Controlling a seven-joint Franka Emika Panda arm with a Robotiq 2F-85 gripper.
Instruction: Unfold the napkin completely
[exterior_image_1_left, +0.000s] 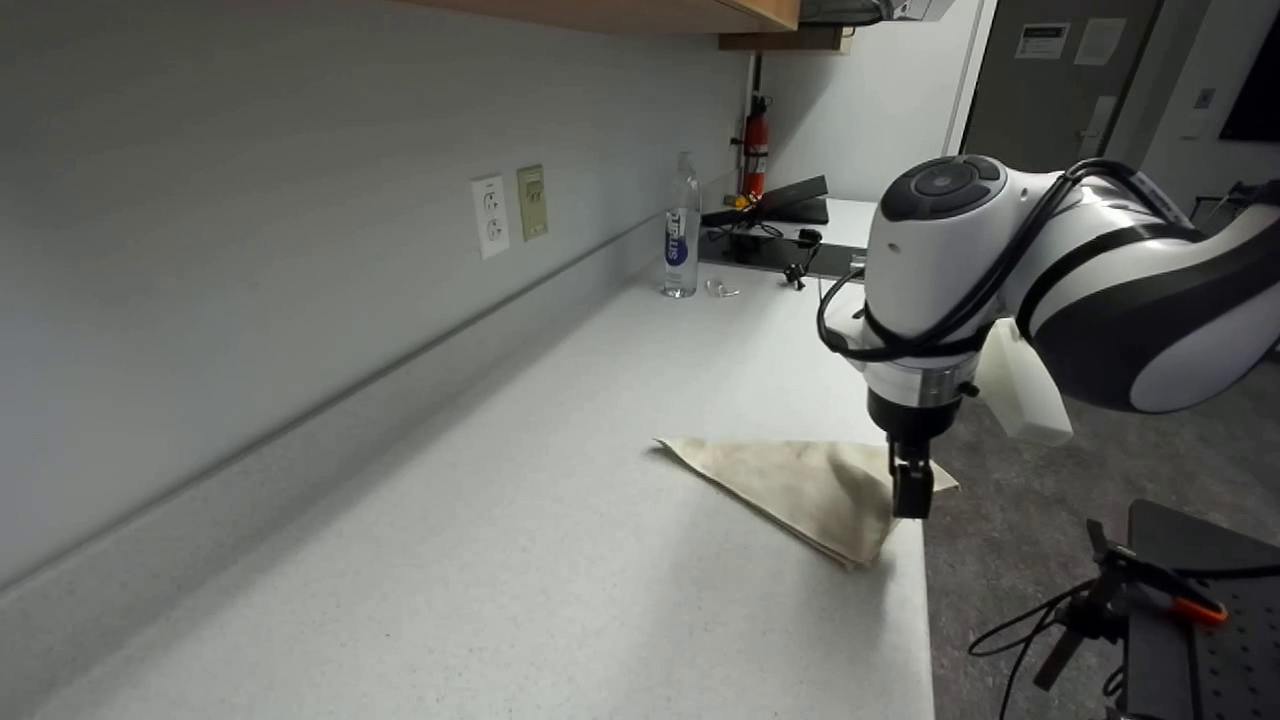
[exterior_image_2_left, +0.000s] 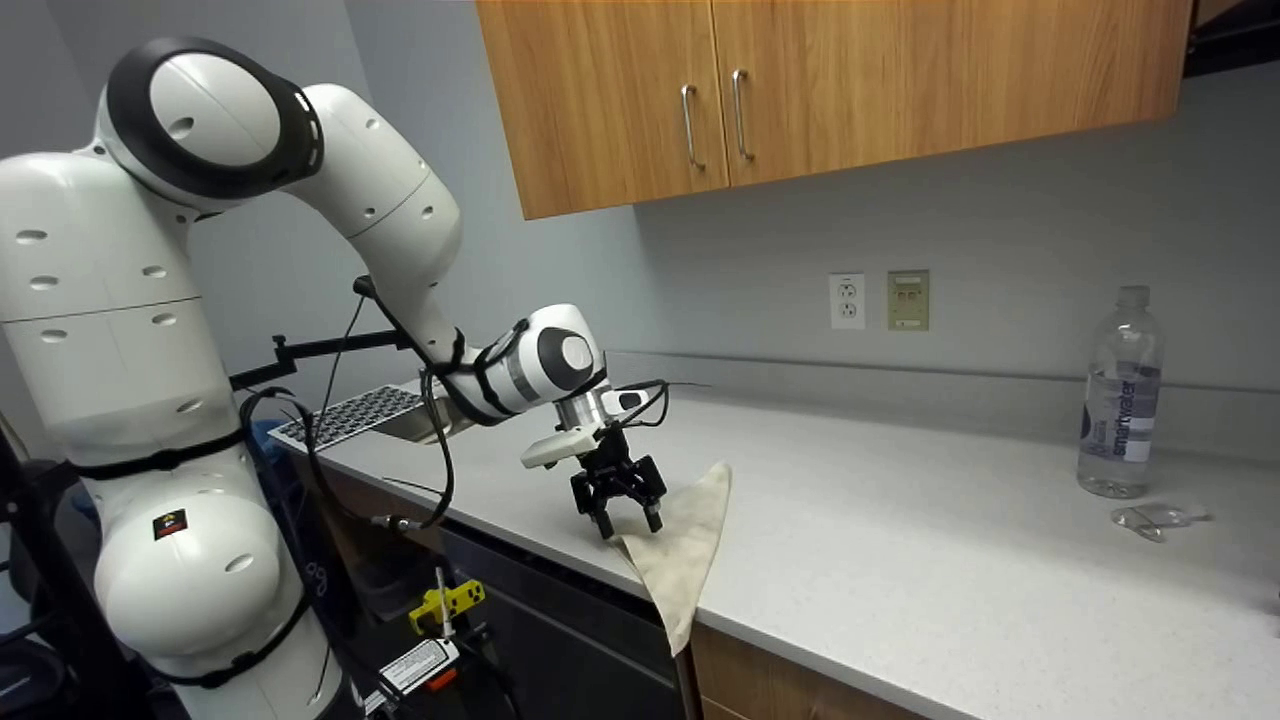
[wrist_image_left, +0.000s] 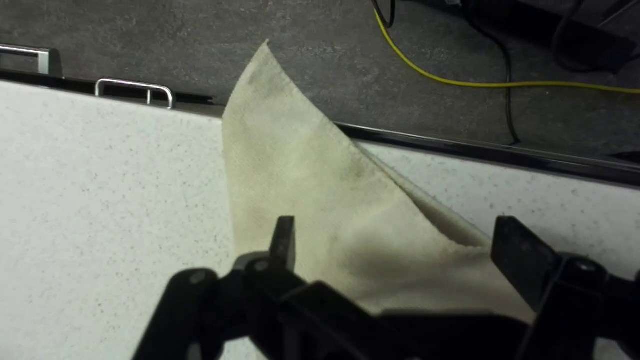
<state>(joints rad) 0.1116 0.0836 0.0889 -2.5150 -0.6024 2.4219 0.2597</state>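
- A cream napkin (wrist_image_left: 290, 165) is lying near the edge of a pale, speckled surface (exterior_image_1_left: 480, 560), with one pointed corner hanging over that edge.
- The napkin is forming a rough triangle; in the wrist view a lower layer is showing beneath its slanting side, so it is lying at least partly folded.
- The tool (exterior_image_2_left: 630, 524) is pointing down over the napkin, its two dark fingers (wrist_image_left: 522, 260) standing wide apart.
- Nothing is being pinched: the napkin is lying loosely beneath and between the fingers, though whether a fingertip is touching it cannot be told.
- A white-and-black robot arm (exterior_image_2_left: 390, 200) is holding the tool out above the surface.
- A clear water bottle (exterior_image_2_left: 1120, 420) is standing upright on the surface near the wall (exterior_image_2_left: 740, 290), well apart from the napkin, and a small transparent object (exterior_image_2_left: 1145, 520) is lying just beside it.
- In both exterior views, a white outlet (exterior_image_2_left: 847, 301) and a beige plate (exterior_image_2_left: 908, 300) are sitting side by side on the wall.
- Wooden cabinets (exterior_image_2_left: 880, 80) are hanging overhead; in an exterior view, a red fire extinguisher (exterior_image_1_left: 756, 155) is showing beyond the bottle.
- In the wrist view, a yellow cable (wrist_image_left: 530, 84) is curving across the grey floor (wrist_image_left: 310, 30).
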